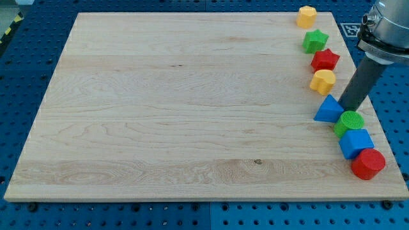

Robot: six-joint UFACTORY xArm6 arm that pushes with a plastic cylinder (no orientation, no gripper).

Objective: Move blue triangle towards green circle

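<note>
Currently blue triangle (328, 110) sits near tabletop (179, 115) right edge, touching green circle (350, 121). My tip (346, 108) is just beside both, between them. No pincer on this rod.

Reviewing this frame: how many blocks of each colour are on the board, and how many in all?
Yellow: 2, the top yellow block and the lower yellow block
Green: 2, the green star and the green circle
Red: 2, the red star and the red cylinder
Blue: 2, the blue triangle and the blue cube
Total: 8
</note>
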